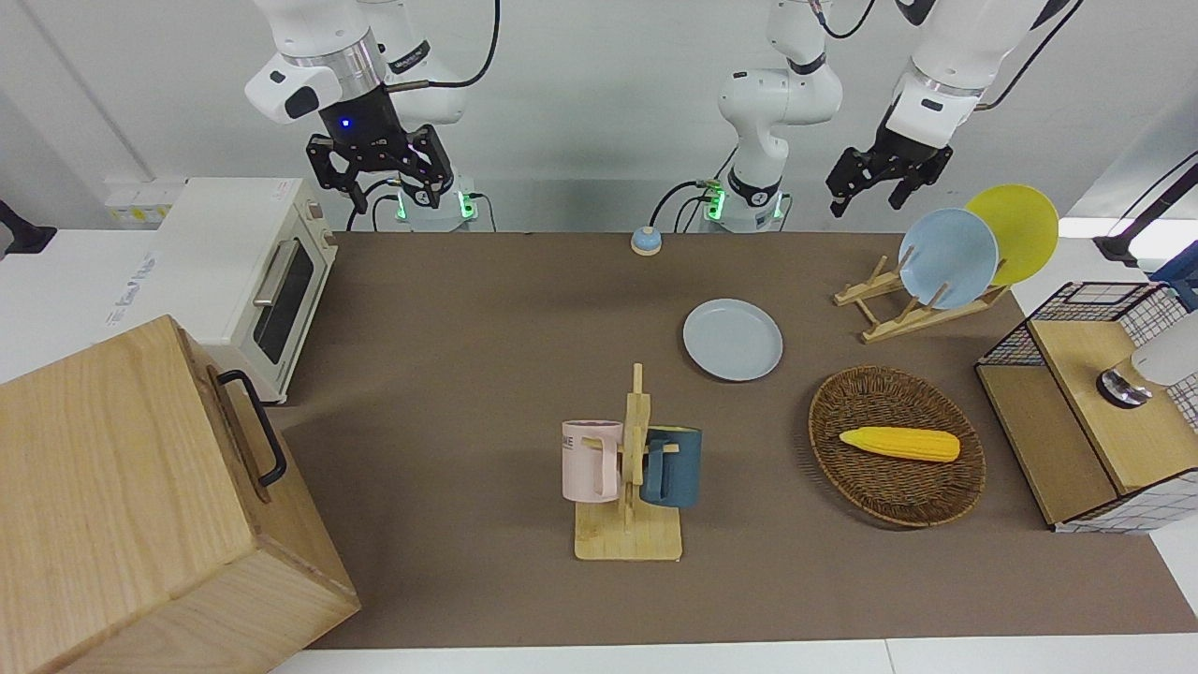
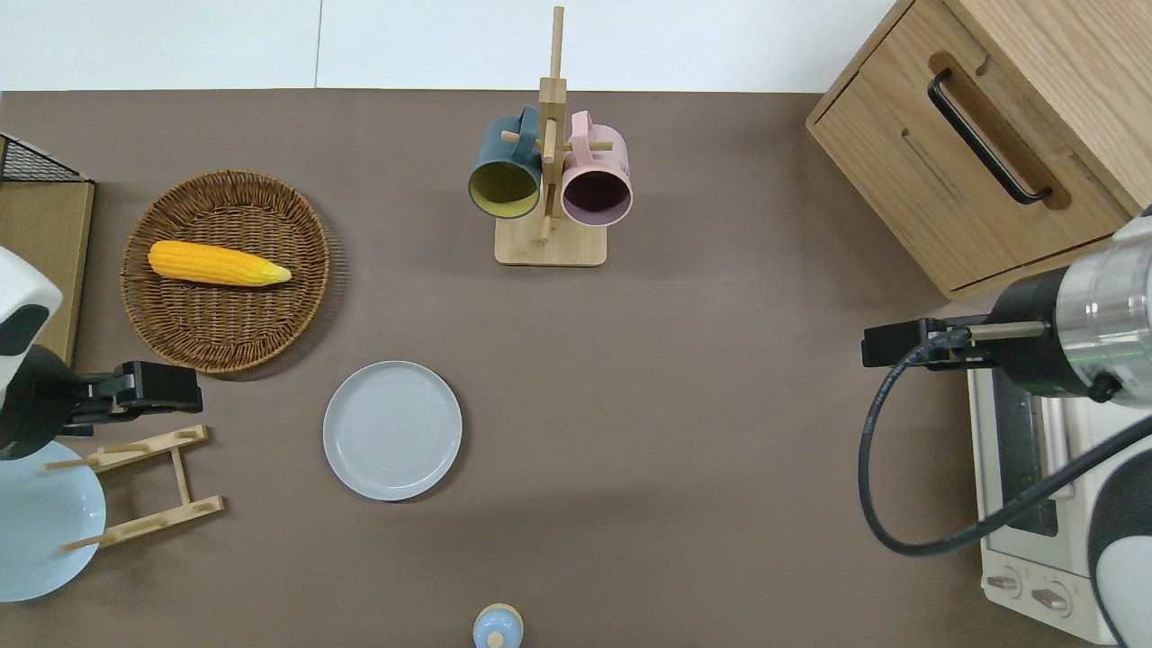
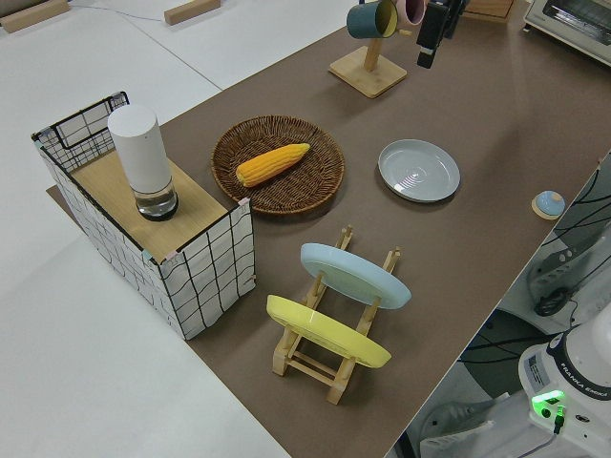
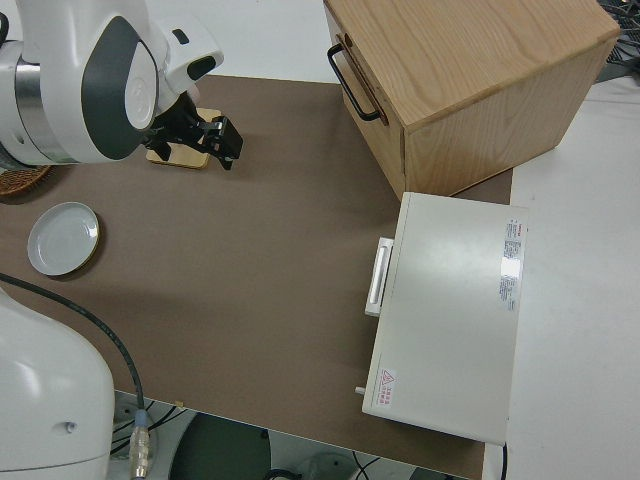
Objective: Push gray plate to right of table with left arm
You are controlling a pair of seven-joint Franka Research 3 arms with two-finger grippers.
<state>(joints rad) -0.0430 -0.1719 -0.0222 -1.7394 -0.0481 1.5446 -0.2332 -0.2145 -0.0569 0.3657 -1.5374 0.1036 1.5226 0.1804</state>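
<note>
Lying flat, gray plate (image 2: 392, 430), well apart from left gripper (image 2: 166, 389)

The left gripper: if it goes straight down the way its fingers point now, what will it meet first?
Probably bare table or the wooden plate rack's tip: the left gripper hangs between rack and wicker basket; depth is unclear. The gray plate lies aside.

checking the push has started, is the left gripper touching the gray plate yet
No, the left gripper hangs over the table beside the wooden plate rack, apart from the gray plate.
</note>
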